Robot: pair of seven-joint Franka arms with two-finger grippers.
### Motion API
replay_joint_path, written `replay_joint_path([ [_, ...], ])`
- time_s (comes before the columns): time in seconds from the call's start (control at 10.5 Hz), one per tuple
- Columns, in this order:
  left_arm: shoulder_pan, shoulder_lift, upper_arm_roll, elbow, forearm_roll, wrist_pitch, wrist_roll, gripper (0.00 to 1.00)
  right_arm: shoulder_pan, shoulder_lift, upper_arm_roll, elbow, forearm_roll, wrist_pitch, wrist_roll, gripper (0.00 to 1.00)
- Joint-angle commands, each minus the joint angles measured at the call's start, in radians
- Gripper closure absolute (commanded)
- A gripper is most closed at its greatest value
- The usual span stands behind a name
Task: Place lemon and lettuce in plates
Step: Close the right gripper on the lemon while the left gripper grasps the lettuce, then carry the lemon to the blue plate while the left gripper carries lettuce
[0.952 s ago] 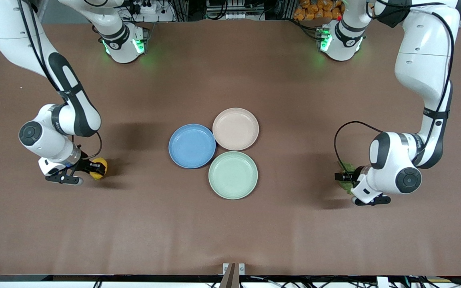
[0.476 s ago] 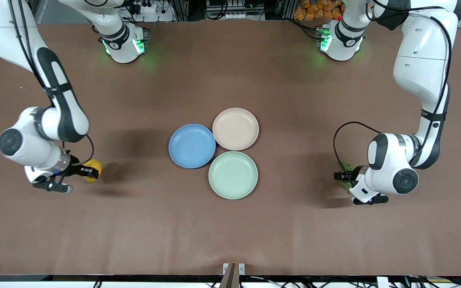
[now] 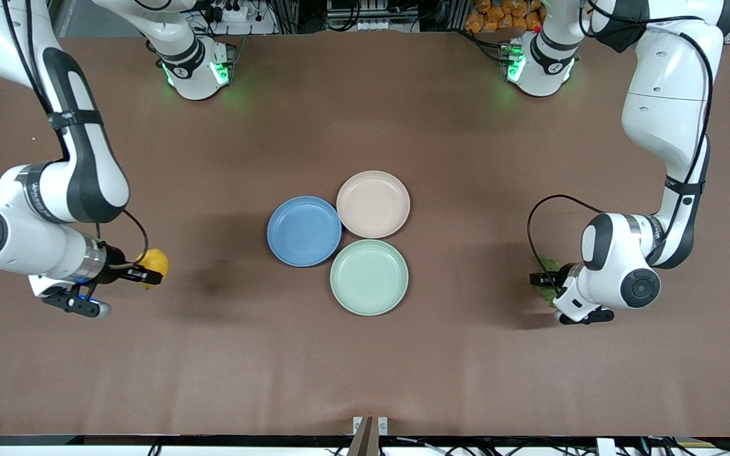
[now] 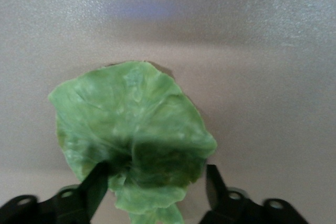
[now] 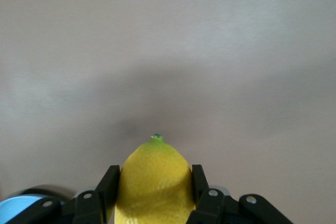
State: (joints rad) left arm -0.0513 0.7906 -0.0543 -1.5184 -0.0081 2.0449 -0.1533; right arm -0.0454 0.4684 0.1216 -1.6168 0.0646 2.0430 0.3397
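Observation:
My right gripper (image 3: pixel 149 274) is shut on the yellow lemon (image 3: pixel 153 259) and holds it in the air over bare table at the right arm's end; the right wrist view shows the lemon (image 5: pixel 153 177) pinched between both fingers of the gripper (image 5: pixel 153 186). My left gripper (image 3: pixel 543 280) is down at the table at the left arm's end, open, its fingers either side of the green lettuce (image 3: pixel 550 265). In the left wrist view the lettuce (image 4: pixel 131 119) lies flat, with the gripper (image 4: pixel 156 183) around its edge. The blue plate (image 3: pixel 304 230) and beige-pink plate (image 3: pixel 373 204) sit empty mid-table.
A pale mint-green plate (image 3: pixel 369 277) touches the other two, nearer the front camera. A sliver of the blue plate (image 5: pixel 16 211) shows in the right wrist view. A small metal bracket (image 3: pixel 369 425) sits at the table's front edge.
My right arm has lifted the lemon off the table; its shadow now lies apart from it. My left gripper has barely shifted at the lettuce.

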Motion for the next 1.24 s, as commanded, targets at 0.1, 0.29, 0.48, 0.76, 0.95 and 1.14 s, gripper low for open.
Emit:
replay_joint_path([
  [0.1, 0.008, -0.002, 0.002, 0.003, 0.002, 0.009, 0.047, 0.63, -0.010, 0.002, 0.085, 0.029, 0.011, -0.006, 0.140, 1.00],
  [0.29, 0.008, -0.007, 0.001, 0.006, -0.003, 0.008, 0.055, 0.69, -0.004, 0.002, 0.128, 0.041, 0.007, -0.004, 0.212, 1.00],
  [0.48, 0.008, -0.020, 0.001, 0.012, -0.006, -0.008, 0.054, 0.80, 0.041, 0.006, 0.136, 0.040, 0.001, 0.023, 0.277, 1.00],
  [0.76, 0.018, -0.034, 0.001, 0.014, -0.013, -0.022, 0.054, 0.98, 0.100, 0.035, 0.153, 0.031, -0.028, 0.078, 0.386, 1.00],
  [0.95, 0.016, -0.054, -0.001, 0.015, -0.015, -0.048, 0.052, 1.00, 0.130, 0.084, 0.199, 0.028, -0.122, 0.136, 0.499, 1.00],
  [1.14, 0.002, -0.114, -0.013, 0.015, -0.033, -0.104, 0.044, 1.00, 0.145, 0.125, 0.249, 0.009, -0.250, 0.163, 0.625, 1.00],
])
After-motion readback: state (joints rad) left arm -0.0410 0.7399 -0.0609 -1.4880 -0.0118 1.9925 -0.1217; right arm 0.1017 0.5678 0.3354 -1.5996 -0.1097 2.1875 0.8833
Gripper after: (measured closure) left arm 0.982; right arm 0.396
